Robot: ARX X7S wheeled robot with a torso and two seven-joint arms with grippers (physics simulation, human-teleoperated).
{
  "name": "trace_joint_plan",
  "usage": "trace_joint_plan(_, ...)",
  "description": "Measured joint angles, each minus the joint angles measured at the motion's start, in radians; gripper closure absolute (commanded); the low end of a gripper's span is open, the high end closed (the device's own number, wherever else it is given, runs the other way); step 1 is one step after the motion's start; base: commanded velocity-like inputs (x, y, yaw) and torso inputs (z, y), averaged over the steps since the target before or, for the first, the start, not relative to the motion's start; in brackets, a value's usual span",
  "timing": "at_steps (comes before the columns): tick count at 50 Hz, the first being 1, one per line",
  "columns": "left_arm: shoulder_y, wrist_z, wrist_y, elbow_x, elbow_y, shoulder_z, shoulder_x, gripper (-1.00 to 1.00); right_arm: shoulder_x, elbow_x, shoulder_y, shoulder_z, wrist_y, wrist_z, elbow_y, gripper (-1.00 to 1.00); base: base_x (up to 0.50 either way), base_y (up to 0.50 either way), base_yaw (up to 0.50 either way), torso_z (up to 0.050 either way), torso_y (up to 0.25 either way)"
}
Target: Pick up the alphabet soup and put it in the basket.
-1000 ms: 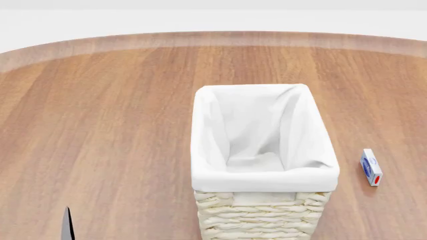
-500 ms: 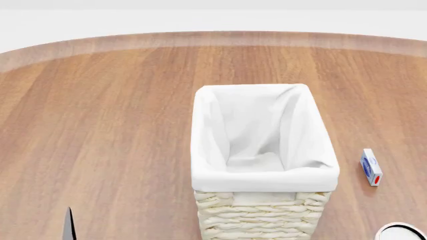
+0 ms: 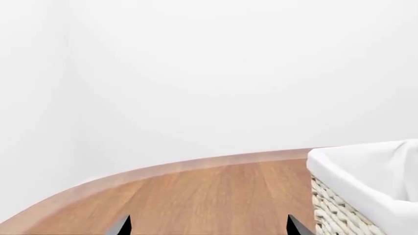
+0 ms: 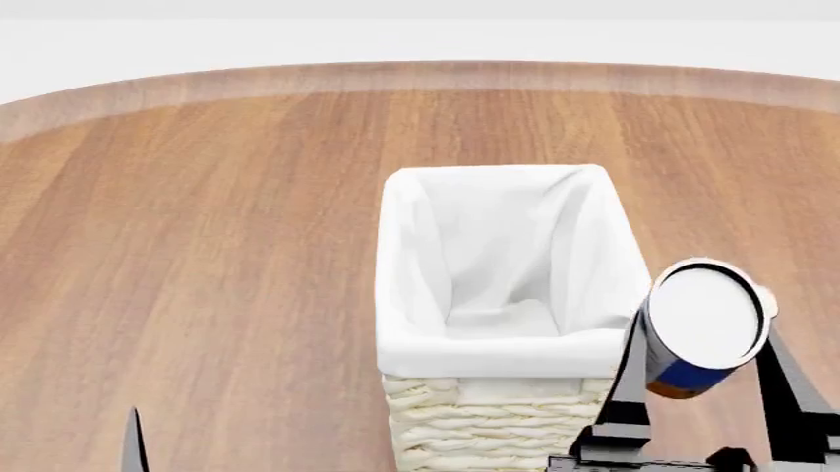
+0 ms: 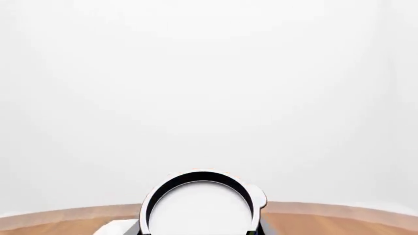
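The alphabet soup [image 4: 702, 324] is held in the air just right of the basket's near right corner, tilted so its white lid faces the head camera. Its blue label and orange band show below the lid. My right gripper [image 4: 706, 334] is shut on it, one dark finger on each side. In the right wrist view the can's lid [image 5: 199, 208] fills the lower middle. The basket [image 4: 512, 349], cream wicker with a white liner, stands mid-table and also shows in the left wrist view [image 3: 365, 176]. My left gripper [image 3: 209, 227] is open and holds nothing; one fingertip [image 4: 133, 442] shows low on the left.
The round wooden table [image 4: 197, 246] stretches around the basket, with its curved far edge [image 4: 420, 74] at the back. A corner of the basket's white liner [image 5: 117, 227] shows beside the can in the right wrist view.
My right gripper has risen into the head view from the lower right with the can, now beside the basket's right rim. The can now covers the small blue-and-white box. The left arm barely moved.
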Motion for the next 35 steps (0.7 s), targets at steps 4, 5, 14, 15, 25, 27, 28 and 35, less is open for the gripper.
trace_joint_plan(4,0.0,-0.001,0.001,-0.002,-0.001,0.0,-0.001,-1.0,-0.001,0.001,0.057,-0.024,0.028,0.003,0.011,1.0,0.0,0.0,0.0,0.0,0.0)
trace_joint_plan(5,-0.001,-0.002,0.001,-0.002,-0.002,0.0,-0.001,-1.0,-0.002,0.0,0.074,-0.03,0.034,0.003,0.017,1.0,0.0,0.0,0.0,0.0,0.0)
trace_joint_plan(14,-0.002,-0.005,0.001,-0.005,-0.004,0.001,-0.003,-1.0,-0.013,-0.01,0.224,-0.087,0.079,-0.001,0.09,1.0,0.0,0.0,0.0,0.0,0.001)
trace_joint_plan(15,-0.002,-0.005,0.001,-0.006,-0.004,0.001,-0.003,-1.0,-0.015,-0.012,0.241,-0.093,0.084,-0.002,0.101,1.0,0.0,0.0,0.0,0.0,0.0)
trace_joint_plan(25,-0.003,-0.008,-0.001,-0.009,-0.002,0.001,-0.006,-1.0,-0.034,-0.028,0.396,-0.155,0.112,-0.022,0.211,1.0,0.0,0.0,0.0,0.0,0.001)
trace_joint_plan(27,-0.003,-0.009,-0.002,-0.01,0.0,0.002,-0.007,-1.0,-0.039,-0.032,0.428,-0.168,0.116,-0.027,0.237,1.0,0.0,0.0,0.0,0.0,0.0)
trace_joint_plan(28,-0.003,-0.009,-0.003,-0.01,0.001,0.002,-0.007,-1.0,-0.042,-0.033,0.444,-0.174,0.118,-0.031,0.251,1.0,0.0,0.0,0.0,0.0,0.0)
trace_joint_plan(35,-0.003,-0.012,-0.004,-0.013,0.004,0.001,-0.01,-1.0,-0.067,-0.035,0.557,-0.208,0.124,-0.057,0.363,1.0,0.0,0.0,0.0,0.0,0.0)
